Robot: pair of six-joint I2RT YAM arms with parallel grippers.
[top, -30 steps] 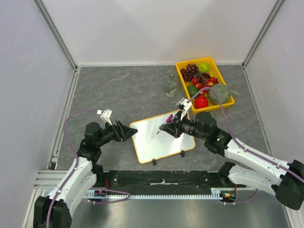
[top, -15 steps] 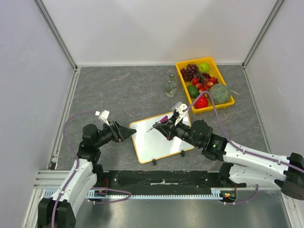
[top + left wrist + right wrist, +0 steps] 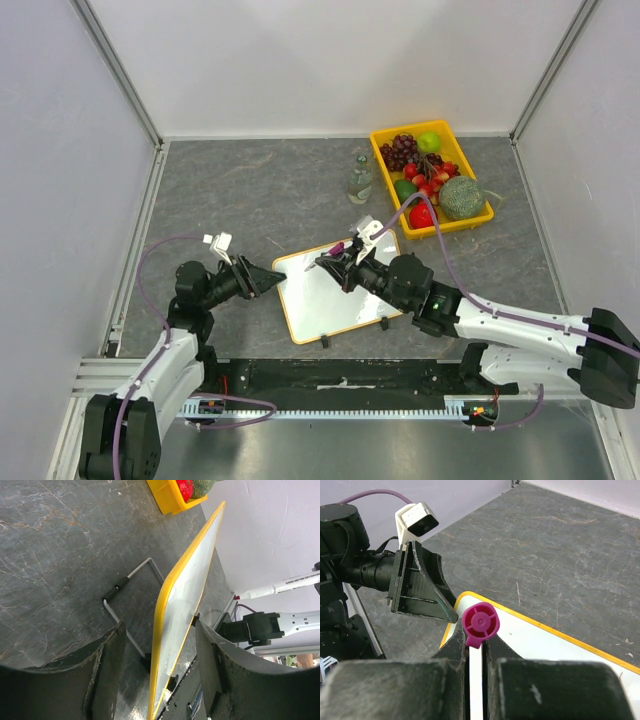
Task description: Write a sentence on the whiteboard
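Observation:
The whiteboard (image 3: 340, 292) is propped up on the table in front of both arms, white with a yellow rim; no writing shows on it. My left gripper (image 3: 270, 278) is open, its fingers either side of the board's left edge (image 3: 165, 630) without touching. My right gripper (image 3: 335, 263) is shut on a white marker (image 3: 480, 624) with a magenta end, over the board's upper middle. The marker's tip is hidden in the right wrist view; from the left wrist view the marker (image 3: 280, 585) stands just off the board's face.
A yellow fruit tray (image 3: 484, 214) with grapes, apples and other fruit stands at the back right. A small glass bottle (image 3: 360, 181) stands left of it. The board's wire stand (image 3: 135, 575) juts out behind it. Enclosure walls surround the table.
My right gripper has moved slightly left over the board with the marker, staying over its upper middle. The left gripper has barely moved.

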